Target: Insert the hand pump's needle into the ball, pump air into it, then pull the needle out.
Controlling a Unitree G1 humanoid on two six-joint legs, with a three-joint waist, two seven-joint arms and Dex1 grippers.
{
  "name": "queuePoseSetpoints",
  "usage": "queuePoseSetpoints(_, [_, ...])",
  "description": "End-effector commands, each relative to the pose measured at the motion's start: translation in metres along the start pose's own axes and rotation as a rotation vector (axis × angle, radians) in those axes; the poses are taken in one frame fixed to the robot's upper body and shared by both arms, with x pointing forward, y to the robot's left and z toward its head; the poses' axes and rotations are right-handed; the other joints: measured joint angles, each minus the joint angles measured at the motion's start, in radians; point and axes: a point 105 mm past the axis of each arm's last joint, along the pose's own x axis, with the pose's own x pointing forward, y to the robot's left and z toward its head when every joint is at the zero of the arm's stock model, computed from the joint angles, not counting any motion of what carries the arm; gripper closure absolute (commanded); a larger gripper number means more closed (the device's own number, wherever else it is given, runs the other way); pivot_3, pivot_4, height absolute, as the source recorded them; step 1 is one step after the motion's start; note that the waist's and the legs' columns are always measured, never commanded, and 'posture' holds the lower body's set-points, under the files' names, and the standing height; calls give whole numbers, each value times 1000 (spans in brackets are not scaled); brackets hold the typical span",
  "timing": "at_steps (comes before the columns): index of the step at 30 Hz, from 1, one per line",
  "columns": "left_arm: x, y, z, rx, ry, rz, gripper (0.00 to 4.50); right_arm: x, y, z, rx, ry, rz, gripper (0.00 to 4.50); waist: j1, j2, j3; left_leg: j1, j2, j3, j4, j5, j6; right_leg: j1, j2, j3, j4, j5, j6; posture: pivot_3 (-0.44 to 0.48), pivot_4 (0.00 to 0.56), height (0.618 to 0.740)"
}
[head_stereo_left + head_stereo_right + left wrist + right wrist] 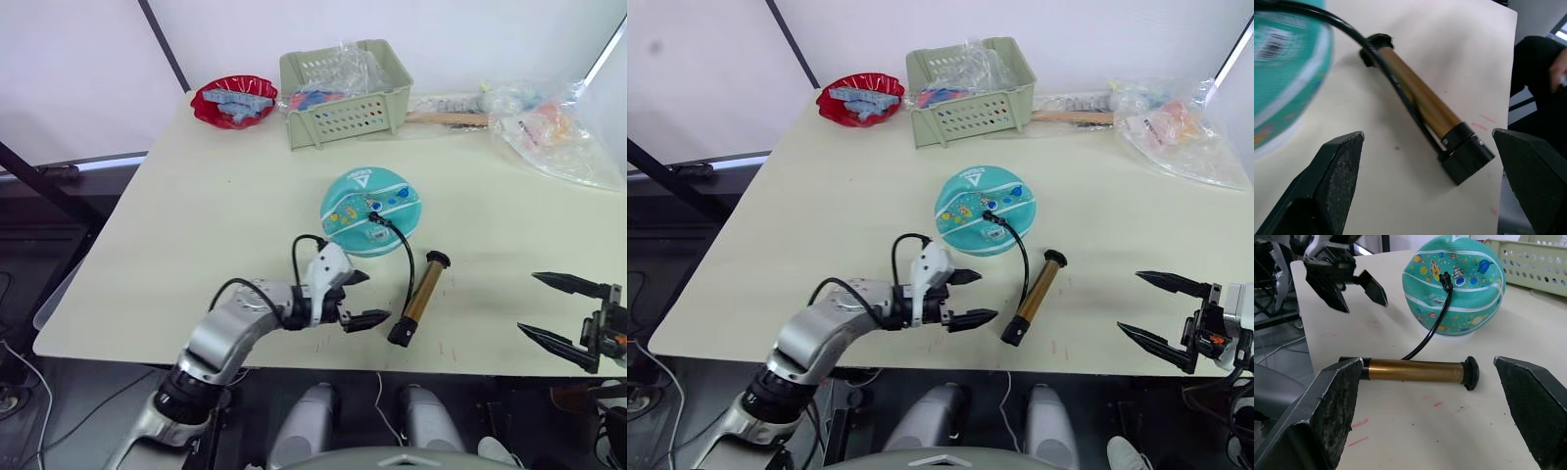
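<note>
The teal ball (370, 210) with white stripes rests mid-table. A black fitting (1445, 281) sits against its top; the needle itself is hidden there. From it a thin black hose (406, 257) arcs down to the hand pump (420, 297), which lies on its side with its gold barrel pointing toward the front edge. My left gripper (377, 297) hangs open just left of the pump's front end, touching nothing. My right gripper (527, 303) is open too, farther off to the right near the table's edge, and the pump (1415, 371) lies across the space ahead of its fingers (1334, 406).
A green basket (345, 88) with bagged items stands at the back. A red bowl (233, 101) is to its left. Clear plastic bags (551, 135) and a wooden-handled tool (446, 118) lie at the back right. The table's front edge (294, 364) runs close under both grippers.
</note>
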Motion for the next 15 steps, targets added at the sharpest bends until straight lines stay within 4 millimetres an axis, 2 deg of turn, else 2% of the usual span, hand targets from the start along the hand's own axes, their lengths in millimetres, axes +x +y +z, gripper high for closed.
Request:
queuePoseSetpoints(1, [16,-4,8,13,1,-8,38,-7,-1,6,-51,6,0,0,0,0,0,0,0,1,0,0,0,0,0,1,0,0,0,0,150,740])
queuePoseSetpoints(8, [46,-15,8,2,91,-34,38,-8,1,3,-52,9,5,0,-1,0,0,-1,-4,11,12,-5,8,0,-2,12,0,2,8,0,150,740])
queuePoseSetpoints(15, [70,-20,2,-10,190,22,38,-6,6,0,-53,7,3,0,-1,0,0,1,-5,25,15,-9,15,-1,-3,27,-1,4,15,0,150,740])
